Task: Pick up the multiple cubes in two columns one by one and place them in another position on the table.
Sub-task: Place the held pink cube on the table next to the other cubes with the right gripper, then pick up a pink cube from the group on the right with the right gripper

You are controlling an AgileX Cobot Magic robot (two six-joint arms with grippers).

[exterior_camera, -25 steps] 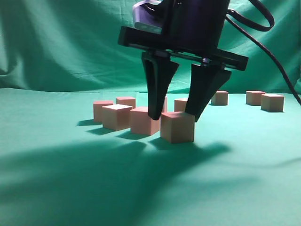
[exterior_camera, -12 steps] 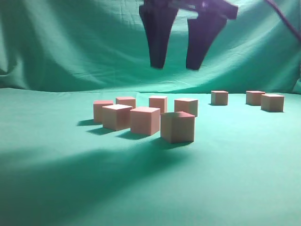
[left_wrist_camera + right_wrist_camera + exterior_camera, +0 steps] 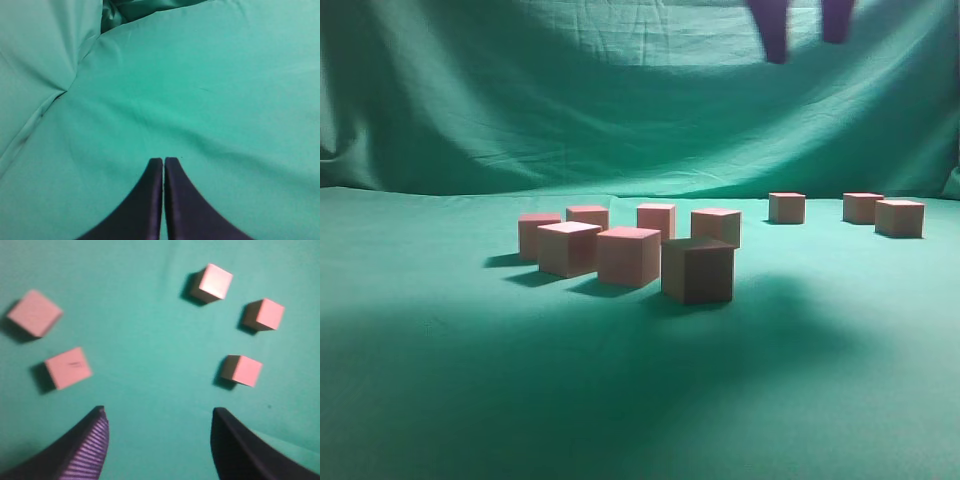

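Wooden cubes [image 3: 698,270] unlabelled | right end effector [image 3: 159,440] released | left end effector [image 3: 163,165] clenched, empty

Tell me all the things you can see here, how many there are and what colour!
near group of cubes: seven, pale pinkish wood, mid-table in two uneven rows, the front one in shadow.
far group of cubes: three, same pale pink, at the back right near the backdrop.
cloth: one, green, covering the table and hanging as a backdrop.
right gripper: one, dark with purple-tinted fingers, open and empty, raised high above the cubes; only its fingertips show at the top of the exterior view.
left gripper: one, black, fingers pressed together, over bare cloth with no cube near it.
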